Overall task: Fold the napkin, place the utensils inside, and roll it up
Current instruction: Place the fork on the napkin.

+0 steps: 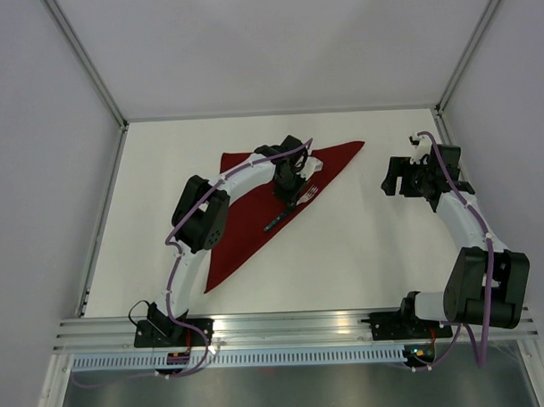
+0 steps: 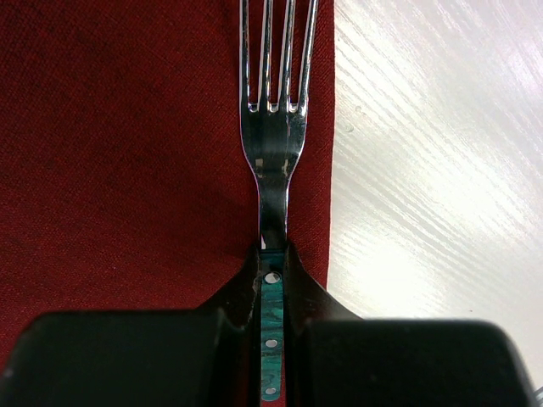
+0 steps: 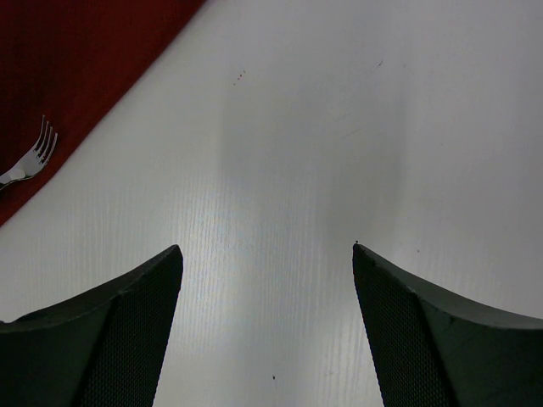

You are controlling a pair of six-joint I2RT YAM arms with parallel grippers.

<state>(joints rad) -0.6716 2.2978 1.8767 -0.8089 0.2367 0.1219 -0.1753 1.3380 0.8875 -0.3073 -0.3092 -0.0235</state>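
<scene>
Left gripper clamps fork over napkin; right gripper gapes.

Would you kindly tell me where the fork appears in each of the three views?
Top external: fork at centre, by the napkin's diagonal edge.
Left wrist: at centre, tines up, handle in the left gripper.
Right wrist: tines only, at the left edge.
Shared landmark: the napkin's straight edge beside the tines.
</scene>
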